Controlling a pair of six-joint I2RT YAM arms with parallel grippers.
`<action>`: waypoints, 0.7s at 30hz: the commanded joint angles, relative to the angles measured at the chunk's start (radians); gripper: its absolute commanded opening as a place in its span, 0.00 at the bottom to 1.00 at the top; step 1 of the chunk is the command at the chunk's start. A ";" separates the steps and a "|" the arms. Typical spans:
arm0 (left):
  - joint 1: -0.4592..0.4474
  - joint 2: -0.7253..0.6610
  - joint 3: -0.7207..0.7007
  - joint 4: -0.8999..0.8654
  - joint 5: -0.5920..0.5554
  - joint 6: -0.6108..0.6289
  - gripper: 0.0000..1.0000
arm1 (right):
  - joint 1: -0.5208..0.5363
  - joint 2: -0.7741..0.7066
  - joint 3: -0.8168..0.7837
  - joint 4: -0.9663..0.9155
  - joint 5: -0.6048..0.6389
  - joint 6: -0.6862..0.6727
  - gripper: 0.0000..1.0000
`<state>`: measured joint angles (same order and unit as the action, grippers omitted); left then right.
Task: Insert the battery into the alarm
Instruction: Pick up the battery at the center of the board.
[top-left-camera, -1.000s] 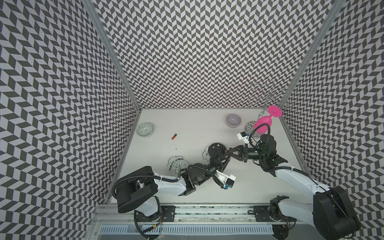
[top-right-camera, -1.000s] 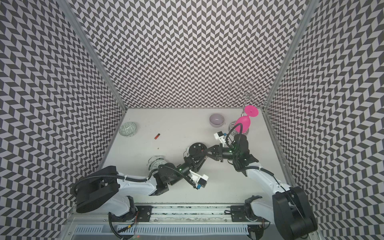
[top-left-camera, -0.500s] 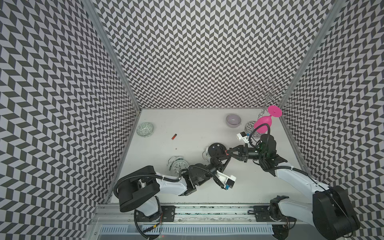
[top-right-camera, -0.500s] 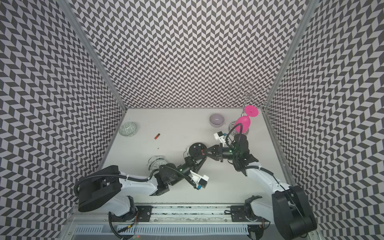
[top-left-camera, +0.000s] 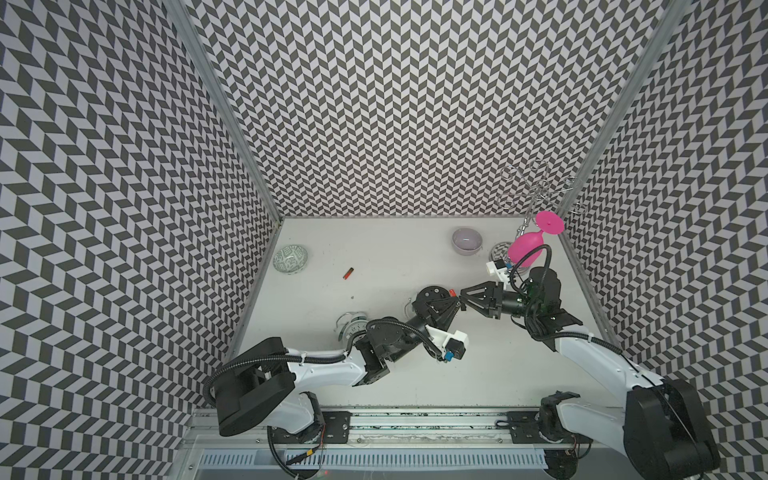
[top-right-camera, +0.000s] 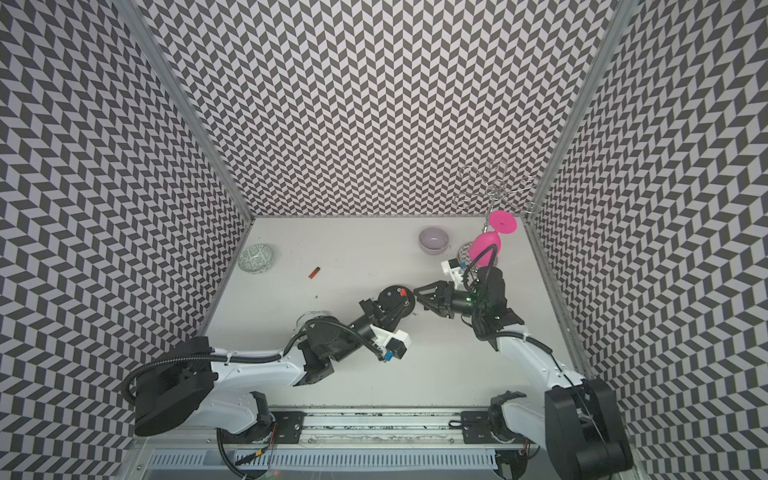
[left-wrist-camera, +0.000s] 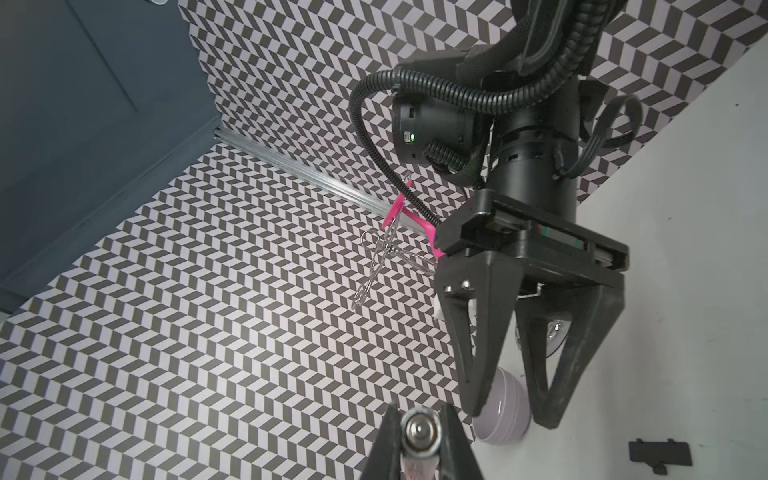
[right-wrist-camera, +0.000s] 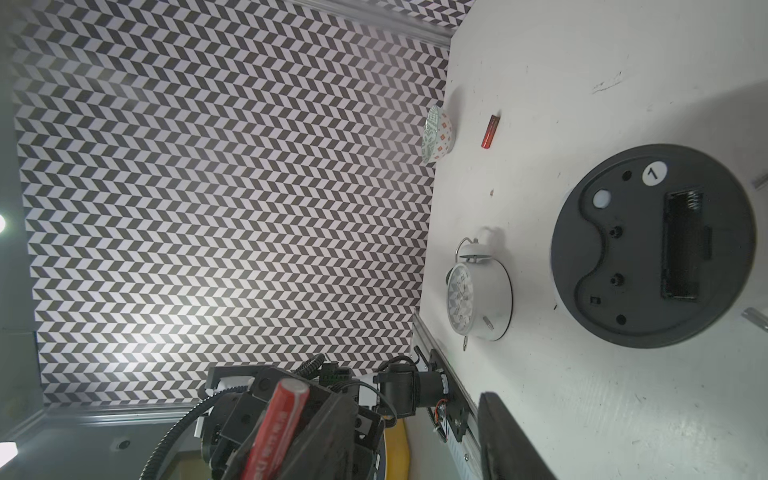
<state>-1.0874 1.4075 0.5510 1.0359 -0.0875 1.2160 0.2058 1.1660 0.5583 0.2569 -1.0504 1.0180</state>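
battery (right-wrist-camera: 277, 424): clamped in left gripper (left-wrist-camera: 419, 409), held near alarm (right-wrist-camera: 623, 257)
right gripper (left-wrist-camera: 511, 413): jaws apart, nothing held
compartment (right-wrist-camera: 681, 245): uncovered, empty
remaining: battery to be seated, judged not yet started

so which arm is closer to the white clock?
Left. The left arm has its black joint right beside the white clock; the right arm is on the far side of the black alarm.

White table (top-left-camera: 498, 374), patterned bowl (top-left-camera: 290, 259), lilac bowl (top-left-camera: 467, 241), loose red battery (top-left-camera: 348, 273), black alarm (right-wrist-camera: 652, 245) back-up, white alarm clock (right-wrist-camera: 478, 291)
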 joint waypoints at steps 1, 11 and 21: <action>-0.012 0.028 -0.021 0.096 -0.028 0.085 0.05 | -0.004 -0.010 0.001 0.051 -0.020 0.006 0.49; -0.035 0.133 -0.027 0.248 -0.118 0.304 0.06 | -0.002 -0.023 -0.013 0.146 -0.098 0.028 0.49; -0.058 0.169 -0.018 0.282 -0.115 0.337 0.06 | 0.040 0.015 0.012 0.191 -0.135 0.046 0.44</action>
<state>-1.1313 1.5646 0.5251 1.2598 -0.1982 1.5181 0.2302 1.1675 0.5537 0.3744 -1.1534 1.0523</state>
